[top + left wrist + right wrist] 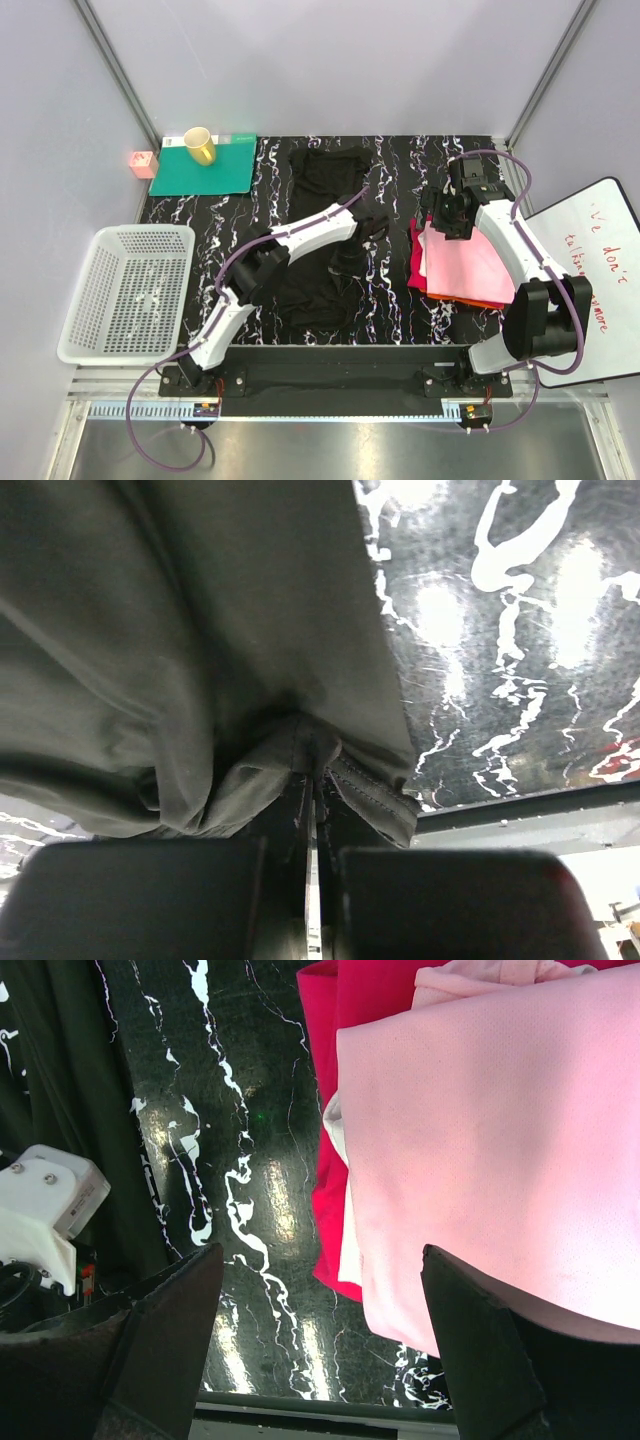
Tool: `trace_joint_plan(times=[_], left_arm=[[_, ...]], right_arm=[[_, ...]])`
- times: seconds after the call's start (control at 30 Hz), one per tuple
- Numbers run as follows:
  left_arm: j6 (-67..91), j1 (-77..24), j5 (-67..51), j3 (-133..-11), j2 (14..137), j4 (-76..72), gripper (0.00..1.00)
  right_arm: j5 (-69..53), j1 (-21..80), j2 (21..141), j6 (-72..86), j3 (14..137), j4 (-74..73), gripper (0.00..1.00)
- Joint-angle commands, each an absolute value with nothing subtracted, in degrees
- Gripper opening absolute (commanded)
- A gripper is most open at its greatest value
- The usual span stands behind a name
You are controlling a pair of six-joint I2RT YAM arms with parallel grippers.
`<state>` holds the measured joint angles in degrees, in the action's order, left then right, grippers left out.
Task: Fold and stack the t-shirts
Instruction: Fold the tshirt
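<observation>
White basket (125,290) near left; green mat (205,168) far left with a yellow cup (199,148) on it, small pink box (142,163) beside; whiteboard (600,260) at right. Black t-shirt (325,185) mid-table, rumpled, long axis far-to-near, collar end can't tell; the left arm crosses over it. Left gripper (372,225) clenched on a bunched fold of the shirt's right edge, seam showing at the fingers (345,810). Pink shirt (465,265) tops the red shirt (414,262), orange shirt (480,302) peeking at the near edge, stack at right. Right gripper (445,215) spread wide over the stack's far-left corner, holding nothing.
</observation>
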<state>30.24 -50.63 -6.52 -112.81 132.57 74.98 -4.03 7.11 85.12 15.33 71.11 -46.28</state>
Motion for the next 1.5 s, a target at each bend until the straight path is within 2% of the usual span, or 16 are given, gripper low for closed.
trace_joint_plan(times=[0.0, 0.4, 0.77, 0.83, 0.87, 0.9, 0.93, 0.97, 1.0, 1.07, 1.1, 1.3, 1.47], left_arm=[[31.37, -50.80, -2.64, -112.42, 127.80, 75.85, 0.00], [36.21, -50.80, -5.97, -95.81, 109.00, 75.32, 0.00], [38.15, -50.89, -11.95, -78.68, 102.57, 70.67, 0.00], [37.97, -50.89, -12.56, -77.61, 102.83, 69.79, 0.10], [37.88, -50.89, -12.57, -77.35, 103.01, 69.61, 0.18], [37.79, -50.89, -12.31, -77.52, 103.01, 69.52, 0.50], [37.71, -50.89, -11.96, -78.04, 102.83, 69.70, 0.64], [37.62, -50.89, -11.61, -79.26, 102.66, 69.70, 0.73], [37.62, -50.98, -11.08, -79.97, 101.79, 69.78, 0.86], [37.44, -50.98, -9.23, -82.34, 100.73, 70.31, 0.96], [37.53, -50.89, -8.45, -83.05, 99.33, 70.57, 0.99], [37.27, -49.23, -2.29, -82.19, 94.58, 70.50, 0.99], [36.21, -43.08, -7.37, -71.21, 88.27, 63.82, 0.99]], right_arm=[[-4.48, 6.85, 83.23, 14.68, 70.75, -45.79, 0.88], [-7.12, 6.86, 84.46, 14.59, 70.66, -45.35, 0.88], [-9.14, 6.94, 85.78, 14.33, 71.10, -45.26, 0.88], [-9.58, 6.86, 86.04, 14.33, 71.19, -45.26, 0.88], [-10.02, 6.86, 86.22, 14.33, 71.28, -45.26, 0.88], [-10.28, 6.94, 86.22, 14.33, 71.37, -45.26, 0.88], [-10.72, 6.94, 86.22, 14.33, 71.63, -45.26, 0.88], [-12.29, 6.94, 85.96, 14.41, 71.80, -45.44, 0.88], [-13.17, 6.94, 85.70, 14.59, 71.89, -45.27, 0.88], [-15.63, 6.94, 84.12, 15.20, 71.81, -45.44, 0.88], [-16.51, 6.94, 83.50, 15.47, 71.72, -45.35, 0.88], [-30.05, 8.26, 79.98, 17.31, 69.18, -44.83, 0.86], [-31.99, 15.02, 78.66, 18.98, 65.92, -44.91, 0.86]])
